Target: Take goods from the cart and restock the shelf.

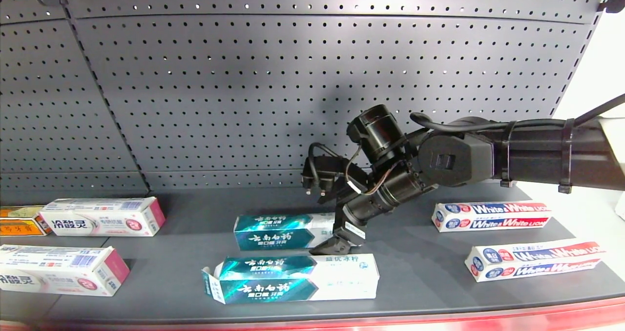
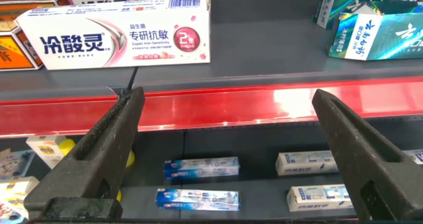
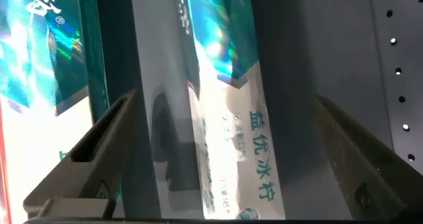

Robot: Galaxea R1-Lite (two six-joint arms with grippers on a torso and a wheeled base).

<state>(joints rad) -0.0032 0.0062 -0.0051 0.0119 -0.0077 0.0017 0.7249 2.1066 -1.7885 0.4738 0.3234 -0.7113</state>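
Right gripper (image 1: 344, 238), wide open and empty, straddles the rear teal toothpaste box (image 1: 281, 231) lying on the grey shelf (image 1: 420, 267) (a matching box (image 1: 293, 277) lies just in front). Left gripper (image 2: 228, 98) gapes empty too.

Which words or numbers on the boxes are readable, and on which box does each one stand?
"White&White": rear red-and-blue box, front red-and-blue box.
"冷酸灵", "专研抗敏", "2": front pink box.
"云南白药", "益优冰柠": front teal box, rear teal box.
Fine print, lower-shelf boxes, orange box: too small or blurred.
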